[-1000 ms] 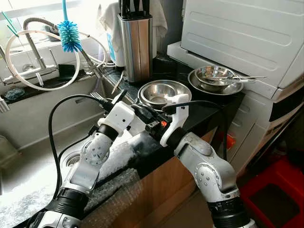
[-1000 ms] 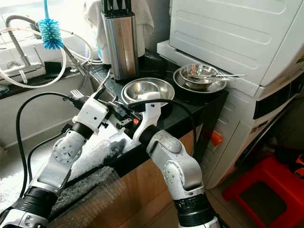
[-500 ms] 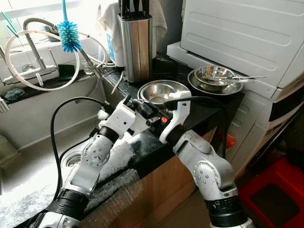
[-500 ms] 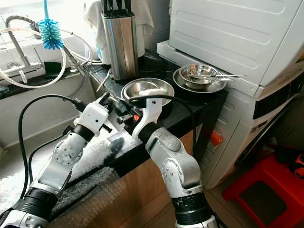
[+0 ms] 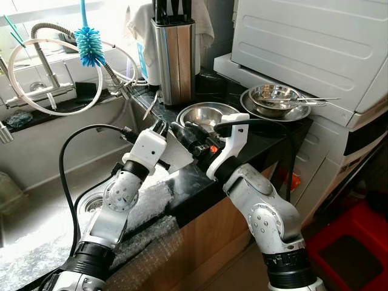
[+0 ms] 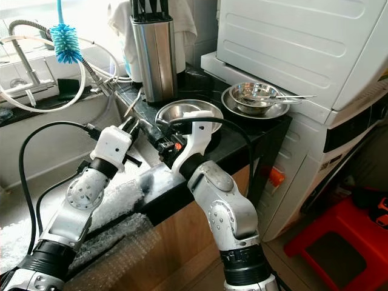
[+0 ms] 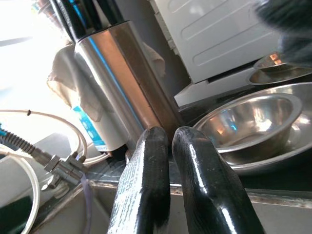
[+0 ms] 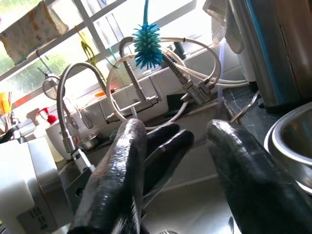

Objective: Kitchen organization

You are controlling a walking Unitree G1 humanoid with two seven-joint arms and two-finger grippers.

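At two o'clock in the head views, a big white appliance (image 5: 303,48), filling the upper right corner. From seven to ten o'clock, a grey sink (image 5: 48,157), with a bent faucet (image 5: 42,42) and white hoses at eleven o'clock. Through the middle, a black counter (image 5: 194,182), running from twelve o'clock down toward six. At four o'clock, low on the floor, a red stool (image 5: 357,242).

At twelve o'clock on the counter, upright, a steel knife block (image 5: 176,57) with dark handles on top. Just below it, near the centre, a wide steel bowl (image 5: 206,115). At two o'clock from this bowl, a small stack of steel dishes (image 5: 273,100) with a utensil laid across, touching the foot of the appliance. At eleven o'clock, hanging before the window, a blue bottle brush (image 5: 90,45).

At the counter edge, between sink and bowl, the left gripper (image 5: 159,126), fingers (image 7: 156,170) pressed together, pointing toward the knife block and bowl. Just beside it, at three o'clock, the right gripper (image 5: 183,131), at the near rim of the bowl, fingers (image 8: 122,165) spread apart and pointing toward the sink.
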